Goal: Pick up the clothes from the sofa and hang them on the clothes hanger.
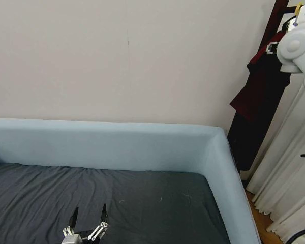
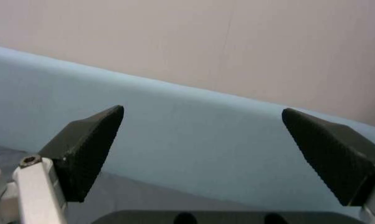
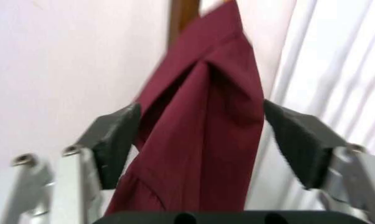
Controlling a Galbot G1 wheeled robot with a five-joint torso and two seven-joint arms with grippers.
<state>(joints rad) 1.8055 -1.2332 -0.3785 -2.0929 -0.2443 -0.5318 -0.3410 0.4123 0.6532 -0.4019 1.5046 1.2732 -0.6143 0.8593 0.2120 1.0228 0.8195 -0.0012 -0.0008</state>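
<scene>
A: Shirt location?

B: The maroon shirt (image 3: 200,130) is seen draped on the stand (image 3: 182,14), past the sofa's (image 1: 117,140) right end. It is framed by the right gripper (image 3: 201,112), whose fingers are held well apart on either side of the cloth. Nothing is clamped.

A: Handling?

B: It is judged light, soft and limp. Folds are formed freely, and no stiffness is expected. Slip off the stand is thought likely if the cloth is dragged sideways. A hold is best taken at the thick ridge near the collar, where several layers are bunched. A single hem would be pulled through.

A: Left side?

B: The left gripper (image 1: 90,208) is held low over the seat cover (image 1: 157,198), near the sofa's front edge, with fingers spread and nothing between them.

A: Edges, room?

B: The stand is crowded by the curtain (image 1: 290,168) on one side and the wall (image 1: 117,61) on the other, so little sideways room is allowed there. The sofa's right armrest is set just below and left of the shirt. Open room is found over the seat.
</scene>
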